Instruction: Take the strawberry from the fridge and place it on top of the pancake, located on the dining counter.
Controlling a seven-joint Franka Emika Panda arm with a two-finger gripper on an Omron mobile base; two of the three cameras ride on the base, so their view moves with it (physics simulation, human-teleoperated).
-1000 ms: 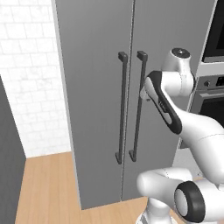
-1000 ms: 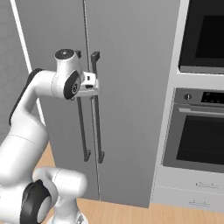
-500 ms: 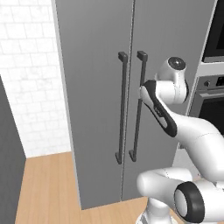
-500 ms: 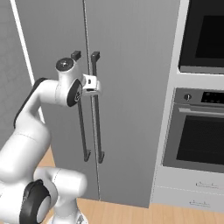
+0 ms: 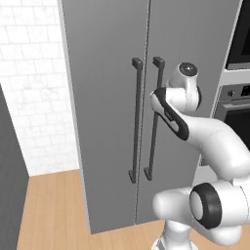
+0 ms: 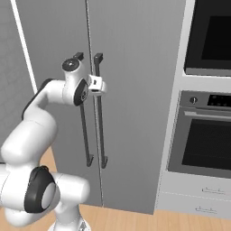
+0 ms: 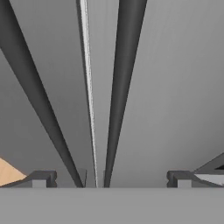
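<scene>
Clearly the work is at its very first step: getting the fridge [image 5: 107, 97] open. Both grey doors are shut, so the strawberry sits somewhere behind them and cannot be seen; neither the pancake nor the dining surface is in front of the robot at this spot.

The arm reaches up to the two long dark bar handles that run side by side along the seam between the doors. In the right base view the claw [image 6: 102, 85] is against the upper part of the right handle [image 6: 101, 113], just below its top bracket. The hand view looks along the doors: the seam runs down the middle, the left handle [image 7: 33, 96] slants off to one side and the right handle [image 7: 124, 74] runs between the two dark fingertips [image 7: 41, 178]. The claw stands wide, fingers spread well apart to either side of that bar and not yet pinching it.

To the right of the fridge stands a built-in black oven [image 6: 203, 135], which has no part in this job.

My judgement is that the next move calls for closing the fingers squarely on the right bar, then pulling it outward in an arc about the door's outer hinge. The bar is thin and smooth, so a grip set off-centre could slip as the door starts to swing.
</scene>
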